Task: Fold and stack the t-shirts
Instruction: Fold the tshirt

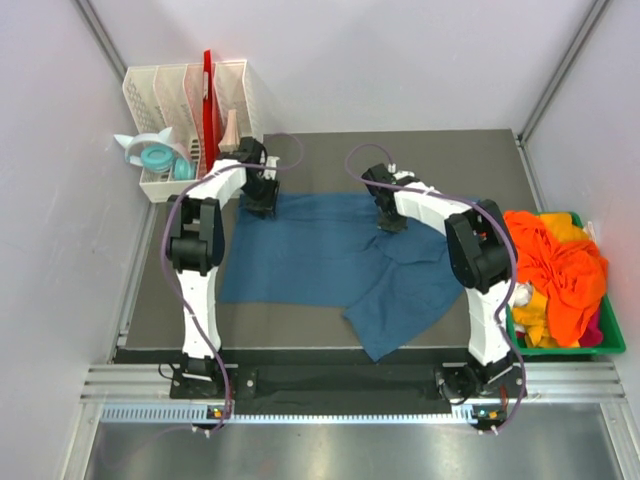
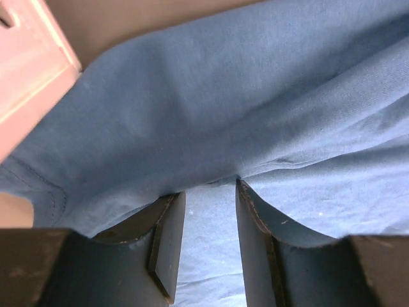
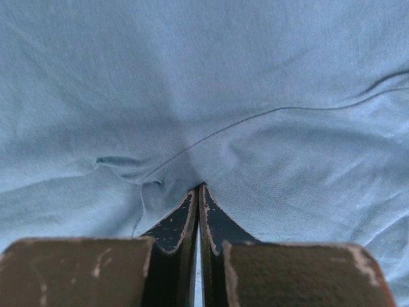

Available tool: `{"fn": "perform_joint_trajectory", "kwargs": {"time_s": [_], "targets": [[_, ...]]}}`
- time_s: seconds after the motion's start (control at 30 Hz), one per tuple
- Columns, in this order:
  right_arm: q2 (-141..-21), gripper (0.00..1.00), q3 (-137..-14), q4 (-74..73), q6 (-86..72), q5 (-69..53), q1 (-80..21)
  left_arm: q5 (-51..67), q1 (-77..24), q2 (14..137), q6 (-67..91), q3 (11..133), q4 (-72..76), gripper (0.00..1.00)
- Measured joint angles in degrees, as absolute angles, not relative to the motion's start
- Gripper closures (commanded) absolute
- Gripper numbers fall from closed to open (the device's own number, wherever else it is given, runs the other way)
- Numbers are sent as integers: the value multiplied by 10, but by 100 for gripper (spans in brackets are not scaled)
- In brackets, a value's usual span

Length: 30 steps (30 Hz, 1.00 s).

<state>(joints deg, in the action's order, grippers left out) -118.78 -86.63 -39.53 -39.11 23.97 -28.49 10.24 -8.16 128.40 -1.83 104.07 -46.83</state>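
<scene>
A large teal-blue t-shirt (image 1: 310, 255) lies spread on the dark table mat (image 1: 450, 160), its near right part rumpled toward the front edge. My left gripper (image 1: 262, 203) stands at the shirt's far left corner. In the left wrist view its fingers are apart, the left gripper (image 2: 209, 185) tips tucked under a fold of the blue cloth (image 2: 255, 96). My right gripper (image 1: 390, 222) is at the shirt's far edge. There the right gripper (image 3: 199, 187) is shut, with puckered blue cloth (image 3: 192, 83) pinched at its tips. Orange t-shirts (image 1: 560, 265) are piled at the right.
A green bin (image 1: 615, 340) at the table's right edge holds the orange pile with bits of yellow (image 1: 530, 325) and magenta fabric. A white file rack (image 1: 160, 95) and teal cat-ear headphones stand at the far left, close to the left gripper.
</scene>
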Motion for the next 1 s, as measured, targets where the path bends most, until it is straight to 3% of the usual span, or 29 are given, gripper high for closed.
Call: {"fn": "perform_joint_trajectory", "kwargs": {"time_s": [0.4,0.43,0.53,0.57,0.63,0.73,1.0], "targets": [[-1248,100,-964,-413,-365,224,-256,87,-88,1340,-15,1136,-495,55],[-1241,97,-953,-401,-364,225,-256,89,-88,1335,-14,1128,-488,54],[-1208,72,-898,-347,-362,226,-257,102,-87,1303,-16,1075,-447,50],[-1195,60,-879,-334,-360,227,-257,109,-86,1289,-17,1055,-437,50],[-1169,49,-846,-321,-357,228,-257,121,-86,1263,-16,1019,-429,48],[-1120,43,-815,-318,-355,232,-268,139,-86,1202,-15,969,-427,47],[-873,47,-681,-291,-399,283,-406,156,-86,942,-21,830,-411,48]]}}
